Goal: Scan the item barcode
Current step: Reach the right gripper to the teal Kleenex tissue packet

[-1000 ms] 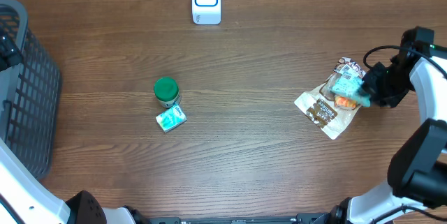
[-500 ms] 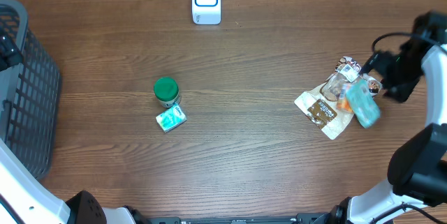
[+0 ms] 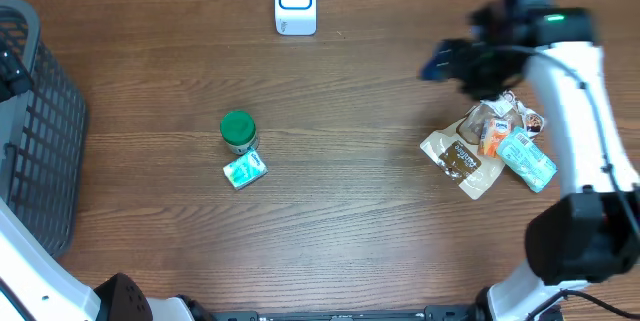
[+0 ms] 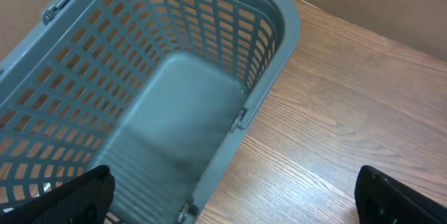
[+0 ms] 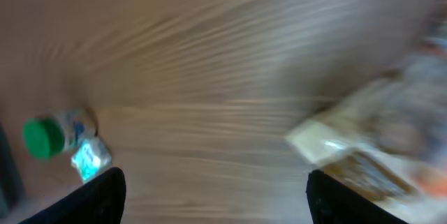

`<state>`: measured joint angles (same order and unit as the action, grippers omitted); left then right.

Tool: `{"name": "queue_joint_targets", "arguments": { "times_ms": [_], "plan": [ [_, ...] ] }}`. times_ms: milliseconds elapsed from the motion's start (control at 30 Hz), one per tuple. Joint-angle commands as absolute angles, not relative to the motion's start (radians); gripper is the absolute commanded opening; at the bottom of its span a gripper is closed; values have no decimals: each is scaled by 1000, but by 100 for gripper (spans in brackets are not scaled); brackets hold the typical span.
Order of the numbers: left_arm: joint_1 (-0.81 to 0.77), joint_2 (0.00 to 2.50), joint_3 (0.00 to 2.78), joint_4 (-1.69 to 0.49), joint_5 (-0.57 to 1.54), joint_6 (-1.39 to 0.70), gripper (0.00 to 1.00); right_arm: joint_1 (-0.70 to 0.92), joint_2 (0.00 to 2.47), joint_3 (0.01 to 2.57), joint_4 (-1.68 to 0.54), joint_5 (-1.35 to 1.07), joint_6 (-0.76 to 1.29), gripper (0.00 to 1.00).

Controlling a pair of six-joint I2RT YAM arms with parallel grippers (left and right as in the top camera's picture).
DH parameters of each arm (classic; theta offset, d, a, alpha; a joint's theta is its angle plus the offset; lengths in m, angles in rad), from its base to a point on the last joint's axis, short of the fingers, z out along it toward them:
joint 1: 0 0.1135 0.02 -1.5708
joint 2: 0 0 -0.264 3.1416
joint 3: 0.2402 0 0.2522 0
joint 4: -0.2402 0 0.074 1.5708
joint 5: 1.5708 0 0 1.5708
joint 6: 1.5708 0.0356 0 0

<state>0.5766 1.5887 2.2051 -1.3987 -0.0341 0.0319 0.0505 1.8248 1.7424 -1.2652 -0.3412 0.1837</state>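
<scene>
1. Right gripper is hanging wide and empty over bare wood; its view is smearing.
2. Left gripper is gaping, empty, above the basket.
3. Items are lying in two groups. Teal packet and brown pouch are heaped at right. Green-capped bottle is touching small box mid-table. Scanner is sitting at the far edge.
4. Risks: grabbing the bottle is likely toppling it or shoving the box, and a hidden barcode is defeating the scan.

counter: brown wood grain | basket: grey lattice | bottle: green cap | packet: teal-white | far scanner: white, blue-edged | right pouch: teal | bag: tan, brown label
</scene>
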Motion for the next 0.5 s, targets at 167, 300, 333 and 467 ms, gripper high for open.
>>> {"name": "queue_joint_targets", "arguments": {
  "times_ms": [167,300,333,467],
  "plan": [
    [576,1584,2206,-1396,-30,26,100,421,1860,1561,-1010,-393,261,68],
    [576,1584,2206,-1396,-30,25,99,563,1881,1486,-830,-389,321,56],
    [576,1584,2206,-1396,-30,25,100,588,1886,1472,-790,-377,349,56],
    [576,1584,2206,-1396,-30,26,100,681,1928,1423,-617,-337,493,52]
  ]
}}
